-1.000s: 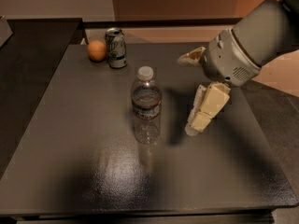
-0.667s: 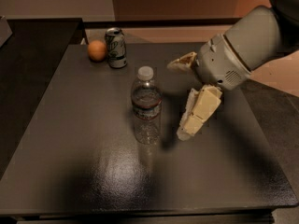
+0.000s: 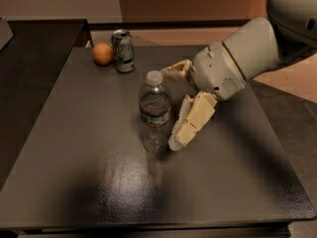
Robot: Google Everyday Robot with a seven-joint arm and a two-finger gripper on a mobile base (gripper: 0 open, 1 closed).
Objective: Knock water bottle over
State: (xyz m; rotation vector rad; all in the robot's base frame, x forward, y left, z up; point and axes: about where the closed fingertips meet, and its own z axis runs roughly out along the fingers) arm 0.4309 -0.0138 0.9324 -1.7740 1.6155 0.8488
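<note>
Grey rounded arm (image 3: 252, 46), cream hand (image 3: 169, 108) at tip

Single high view from the desk's (image 3: 74, 177) near edge, facing down toward its far edge, close in, gripper (image 3: 174, 107) right of centre.

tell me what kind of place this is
Likely an indoor lab or office test spot: a plain dark table near bare walls, set with a water bottle, soda can and orange. The robot's gripper is open beside the bottle.
</note>
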